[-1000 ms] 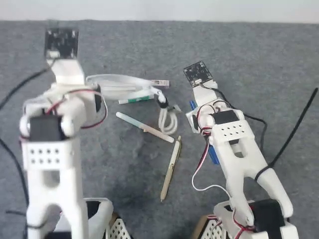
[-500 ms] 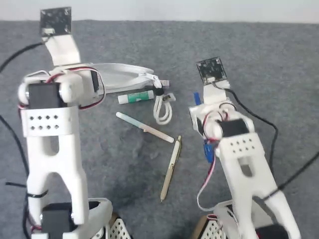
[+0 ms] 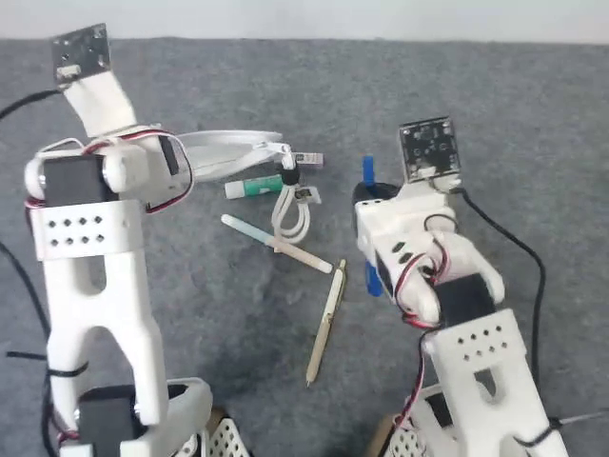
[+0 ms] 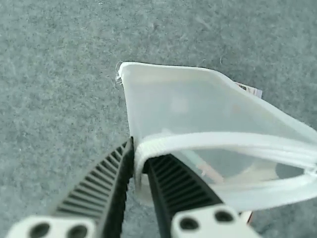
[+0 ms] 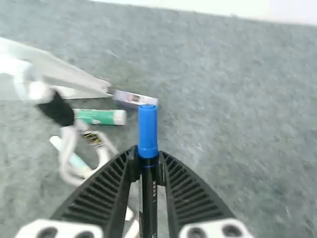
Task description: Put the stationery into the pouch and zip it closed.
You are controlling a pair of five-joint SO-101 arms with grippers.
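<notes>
The table [image 3: 552, 95] is covered from its left edge to its right edge by a grey mat [image 3: 238, 314] with a short, felt-like pile and a faintly mottled, flecked surface. Up close, the left wrist view shows the same mat [image 4: 49, 74] as a mesh of fine fibres with lighter specks. Along the far edge of the table runs a straight pale band [image 3: 304, 19], whitish and plain. It may be a wall or bare tabletop, and the high view does not settle which. A soft darker shadow [image 3: 257, 381] lies on the mat toward the near edge.
</notes>
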